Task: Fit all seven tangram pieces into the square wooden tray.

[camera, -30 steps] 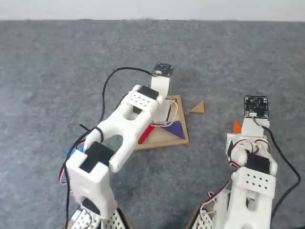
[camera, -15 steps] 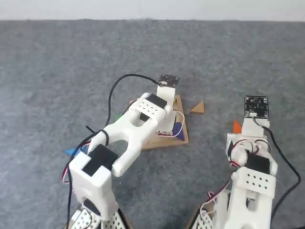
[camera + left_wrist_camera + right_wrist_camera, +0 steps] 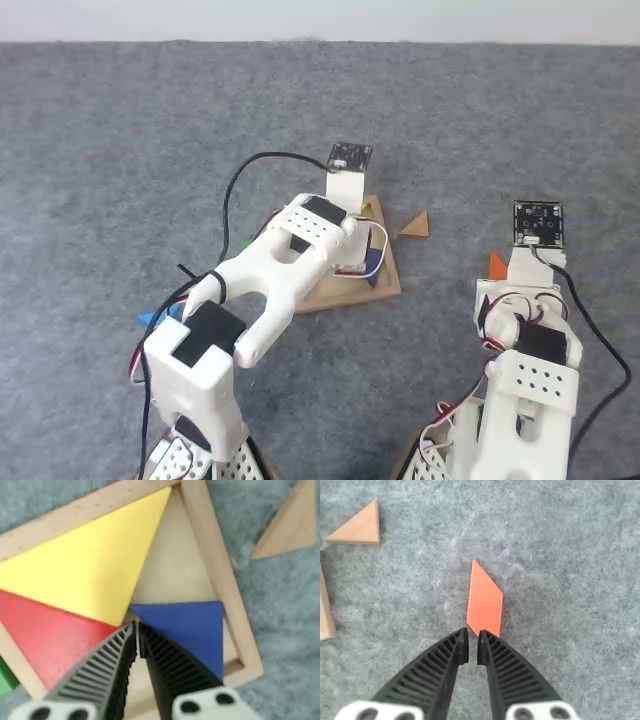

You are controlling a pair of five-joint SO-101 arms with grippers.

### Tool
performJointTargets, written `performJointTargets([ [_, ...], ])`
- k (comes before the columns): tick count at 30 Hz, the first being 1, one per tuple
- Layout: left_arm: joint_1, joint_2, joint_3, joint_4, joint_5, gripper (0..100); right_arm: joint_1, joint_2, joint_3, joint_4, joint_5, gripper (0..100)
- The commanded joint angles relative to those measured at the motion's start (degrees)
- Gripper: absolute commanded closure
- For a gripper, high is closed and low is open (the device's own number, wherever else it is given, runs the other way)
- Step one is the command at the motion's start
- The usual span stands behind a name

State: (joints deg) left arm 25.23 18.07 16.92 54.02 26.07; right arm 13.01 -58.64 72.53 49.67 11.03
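The square wooden tray (image 3: 215, 565) holds a large yellow triangle (image 3: 90, 565), a red piece (image 3: 50, 635) and a blue triangle (image 3: 190, 625). My left gripper (image 3: 136, 628) is shut, its tips low over the tray floor at the blue triangle's corner, beside the red piece. In the high view the left arm (image 3: 300, 250) covers most of the tray (image 3: 388, 288). An orange parallelogram (image 3: 485, 600) lies on the carpet just ahead of my shut right gripper (image 3: 472, 642). A plain wooden triangle (image 3: 414, 225) lies off the tray's right side.
A green piece (image 3: 246, 243) peeks out at the tray's left side and a light blue piece (image 3: 150, 318) lies on the carpet by the left arm's base. Grey carpet (image 3: 120, 150) stretches around the tray.
The left arm has moved slightly right and back over the tray, hiding the red piece. The tray has shifted slightly right. The right arm has kept still.
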Motion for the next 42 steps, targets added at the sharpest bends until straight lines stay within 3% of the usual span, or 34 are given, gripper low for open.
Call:
performJointTargets([
  [1, -0.18, -2.64, -3.74, -3.87, -2.20, 99, 0.31, -1.63, -1.93, 0.48, 0.97, 94.8],
  [4, -0.18, -2.64, -3.74, -4.84, -5.54, 99, 0.31, -1.63, -1.93, 0.48, 1.05, 94.8],
  [13, -0.09, -2.64, -3.74, -9.41, -6.07, 99, 0.31, -1.63, -1.93, 0.40, 1.05, 94.8],
  [21, -0.62, -3.25, -3.82, -6.24, -8.26, 99, 0.31, -1.63, -1.85, 0.31, 1.14, 94.8],
  [29, 3.34, -1.32, -9.36, -6.77, 3.25, 99, 0.31, -1.63, -1.85, 0.04, 1.14, 94.8],
  [34, 3.69, 5.80, -14.37, -2.99, 3.96, 99, 0.31, -1.63, -1.85, 0.04, 1.14, 94.8],
  [37, 4.13, 8.79, -19.47, 3.60, 4.66, 99, 0.31, -1.71, -1.85, -0.04, 1.14, 94.8],
  [42, 8.79, 9.23, -21.32, 7.38, 3.60, 99, 0.31, -1.71, -1.85, -0.04, 1.14, 94.8],
])
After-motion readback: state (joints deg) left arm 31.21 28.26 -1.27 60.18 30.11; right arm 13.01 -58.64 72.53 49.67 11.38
